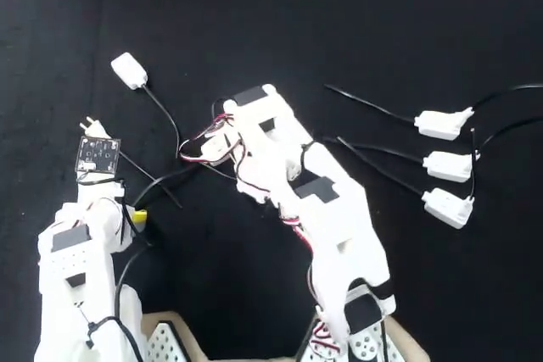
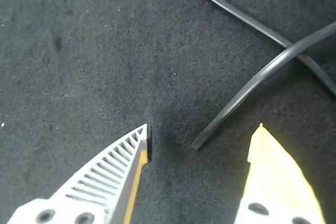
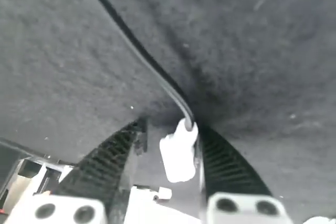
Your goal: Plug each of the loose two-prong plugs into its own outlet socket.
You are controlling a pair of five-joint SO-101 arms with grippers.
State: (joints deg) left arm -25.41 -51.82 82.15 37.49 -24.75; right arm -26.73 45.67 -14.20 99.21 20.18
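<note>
Black cloth covers the worktop [image 1: 280, 31]. In the high view the right end effector [image 1: 200, 148] sits just left of centre. Its wrist view shows its dark fingers [image 3: 105, 166] spread around a small white plug [image 3: 178, 153]. The plug touches one finger, with a gap at the other, and its black cord [image 3: 131, 40] runs off across the cloth.

The left end effector [image 1: 134, 209] is at the lower left of the high view. In its own wrist view it stands spread [image 2: 203, 128], a white finger [image 2: 118, 174] and a yellow finger [image 2: 273, 174] well apart. The loose end of a black cable [image 2: 247, 87] lies on the cloth between the tips, and that cable crosses a thinner cable [image 2: 226, 6] farther off.

Above this arm in the high view lies a square board [image 1: 97, 155], with a two-prong plug [image 1: 93, 129] just beside its upper edge. A white adapter [image 1: 129, 69] with a cord lies at the upper left. Three white connectors [image 1: 441, 125] on black leads lie in a column at the right; whether they are plugs or sockets cannot be told.
</note>
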